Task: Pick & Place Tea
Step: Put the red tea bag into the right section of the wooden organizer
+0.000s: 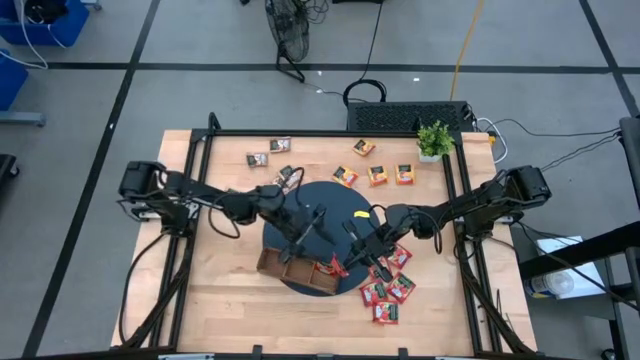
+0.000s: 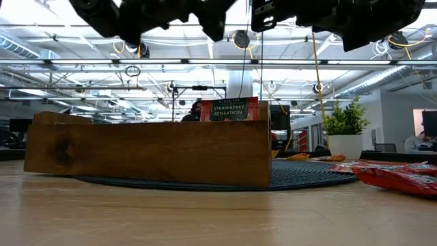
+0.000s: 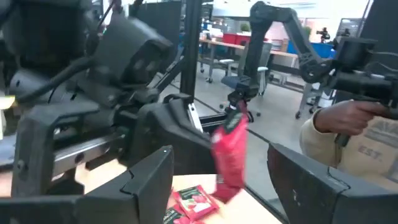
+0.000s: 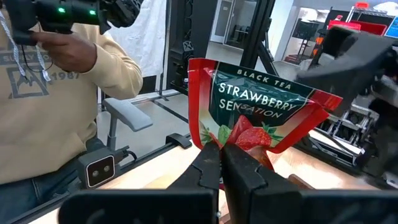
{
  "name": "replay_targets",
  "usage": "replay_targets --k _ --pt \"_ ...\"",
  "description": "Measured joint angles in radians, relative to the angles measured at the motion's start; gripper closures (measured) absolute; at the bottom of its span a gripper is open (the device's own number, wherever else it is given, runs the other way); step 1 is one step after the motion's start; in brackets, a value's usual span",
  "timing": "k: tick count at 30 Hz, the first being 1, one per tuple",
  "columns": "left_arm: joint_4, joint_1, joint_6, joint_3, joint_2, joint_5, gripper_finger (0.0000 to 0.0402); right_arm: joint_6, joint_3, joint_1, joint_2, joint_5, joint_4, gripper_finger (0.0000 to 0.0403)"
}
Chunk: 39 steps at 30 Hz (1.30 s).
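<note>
Right gripper clamps red sachet | left gripper parted, empty | loose red sachets at tray's 3 o'clock | tray contents hidden

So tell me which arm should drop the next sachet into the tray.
Right. The right gripper is already shut on a red strawberry sachet near the wooden tray; the left gripper is open and empty.

A round mat lies mid-table with a tray on its near edge. Sachets lie scattered right of the tray, more behind the mat, others far-left. A plant stands at the far-right.
</note>
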Motion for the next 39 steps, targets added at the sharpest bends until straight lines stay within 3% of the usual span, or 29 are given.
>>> replay_targets --k 10,15,26,32,39 --pt "-0.042 -0.027 -0.032 0.074 0.050 0.056 0.0144 -0.002 -0.008 0.003 0.000 -0.030 0.001 0.0403" --pt "-0.042 -0.026 -0.073 0.077 0.051 0.133 0.0144 0.001 -0.008 0.002 0.000 -0.103 -0.006 0.0403" --pt "-0.047 -0.011 -0.062 0.078 0.051 0.126 0.0144 0.023 -0.008 0.000 0.000 -0.081 -0.007 0.0403" --pt "-0.044 0.062 -0.140 0.078 -0.015 0.199 0.0144 0.052 -0.008 -0.027 0.000 -0.100 -0.023 0.0403" --pt "-0.045 0.071 -0.177 0.078 -0.049 0.209 0.0144 -0.026 -0.008 -0.068 0.000 -0.103 -0.064 0.0403"
